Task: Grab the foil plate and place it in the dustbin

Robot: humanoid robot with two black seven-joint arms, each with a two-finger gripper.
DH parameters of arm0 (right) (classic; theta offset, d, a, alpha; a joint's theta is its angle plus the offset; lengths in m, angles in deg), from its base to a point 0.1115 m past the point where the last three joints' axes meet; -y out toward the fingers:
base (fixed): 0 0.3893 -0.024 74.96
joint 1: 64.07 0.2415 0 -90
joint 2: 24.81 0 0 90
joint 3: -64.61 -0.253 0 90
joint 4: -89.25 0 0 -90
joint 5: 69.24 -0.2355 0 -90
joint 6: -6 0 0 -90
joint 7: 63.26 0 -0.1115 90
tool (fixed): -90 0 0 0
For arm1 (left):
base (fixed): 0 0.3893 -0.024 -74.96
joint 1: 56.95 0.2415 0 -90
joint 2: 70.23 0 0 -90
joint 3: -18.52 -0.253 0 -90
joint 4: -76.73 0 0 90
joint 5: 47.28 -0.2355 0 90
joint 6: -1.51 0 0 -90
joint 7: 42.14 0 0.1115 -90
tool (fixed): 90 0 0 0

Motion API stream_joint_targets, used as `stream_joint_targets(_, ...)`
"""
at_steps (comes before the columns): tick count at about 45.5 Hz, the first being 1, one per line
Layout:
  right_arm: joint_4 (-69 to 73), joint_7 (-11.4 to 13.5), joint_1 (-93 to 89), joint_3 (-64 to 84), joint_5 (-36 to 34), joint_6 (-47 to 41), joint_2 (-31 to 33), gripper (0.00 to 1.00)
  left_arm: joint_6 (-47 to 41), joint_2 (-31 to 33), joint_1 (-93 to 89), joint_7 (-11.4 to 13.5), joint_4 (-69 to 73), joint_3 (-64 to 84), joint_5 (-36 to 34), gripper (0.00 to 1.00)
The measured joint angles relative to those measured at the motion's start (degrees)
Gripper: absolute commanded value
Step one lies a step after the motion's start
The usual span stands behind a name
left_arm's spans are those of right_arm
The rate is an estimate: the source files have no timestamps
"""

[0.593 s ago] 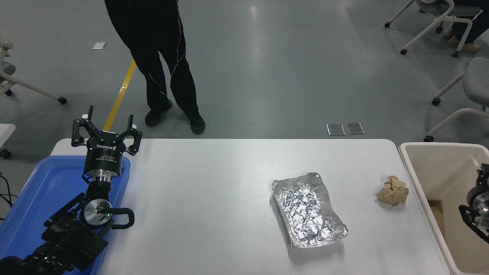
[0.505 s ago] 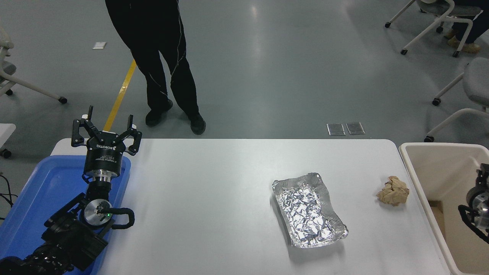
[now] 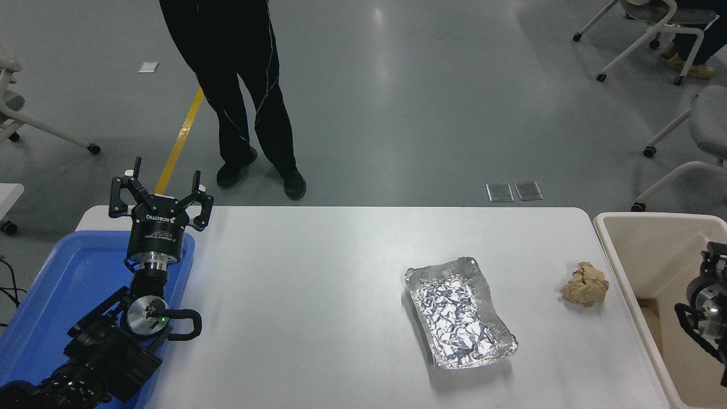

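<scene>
While flat, foil plate untouched.

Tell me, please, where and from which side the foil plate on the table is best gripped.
Probably by the raised rim, on the long right-hand edge of the foil plate. It lies flat and open side up on the table, so only the thin rim gives something to pinch, from above. That edge faces the right arm and the dustbin. The foil looks crinkled and may bend, so grip gently.

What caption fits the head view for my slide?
Foil plate lies untouched on the white table beside a paper ball; right arm over the dustbin.
</scene>
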Motion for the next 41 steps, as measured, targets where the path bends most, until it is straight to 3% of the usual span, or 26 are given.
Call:
stream_joint_targets(32,0.9,-0.2,1.5,-0.1,0.0,-2.0,0.2,1.0,-0.1,0.0,0.0,0.0,0.1,0.0,0.0,0.99)
stream_joint_targets(41,8.4,-0.1,7.6,5.0,2.2,-3.2,5.3,1.0,-0.1,0.0,0.0,0.0,0.1,0.0,0.0,0.99)
